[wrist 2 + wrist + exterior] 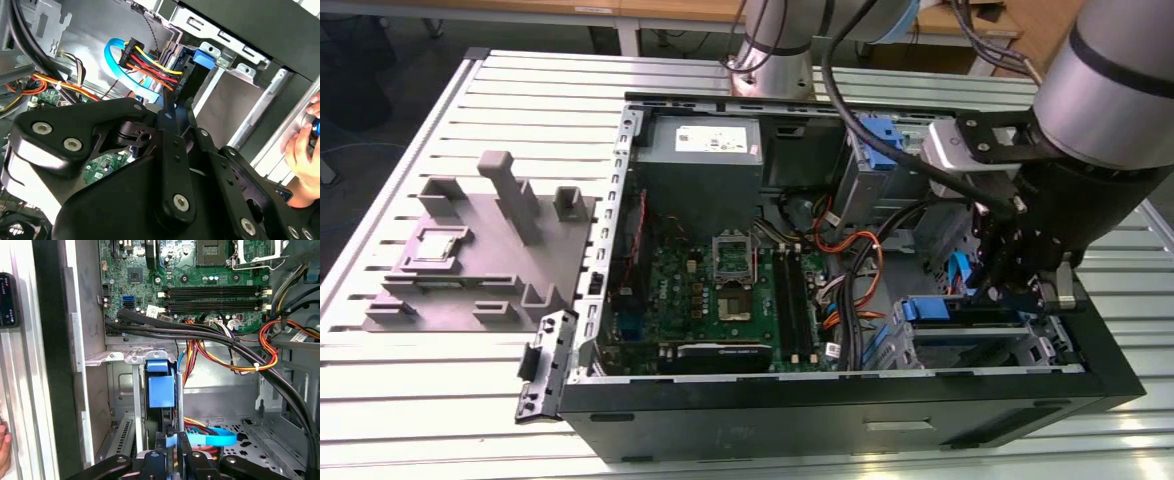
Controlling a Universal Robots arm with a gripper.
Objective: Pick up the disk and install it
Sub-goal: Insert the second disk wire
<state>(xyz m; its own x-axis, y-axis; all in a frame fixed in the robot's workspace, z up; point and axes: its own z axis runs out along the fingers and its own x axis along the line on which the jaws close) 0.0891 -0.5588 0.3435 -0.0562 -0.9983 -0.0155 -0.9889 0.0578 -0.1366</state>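
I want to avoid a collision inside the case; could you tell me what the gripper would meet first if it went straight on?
Probably the disk's blue rail in the drive bay, straight ahead of the gripper; depth is unclear.

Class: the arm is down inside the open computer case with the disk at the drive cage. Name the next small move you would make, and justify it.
Probably keep easing the disk further into the drive cage: the gripper appears shut on its edge, and in the first wrist view its blue rail sits upright in the bay, apparently not fully seated.

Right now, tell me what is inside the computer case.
Inside the computer case: a green circuit board, bundled wires and a blue-railed disk standing in the metal bay. The pincer sits at the disk's edge. The arm covers the bay's far side.
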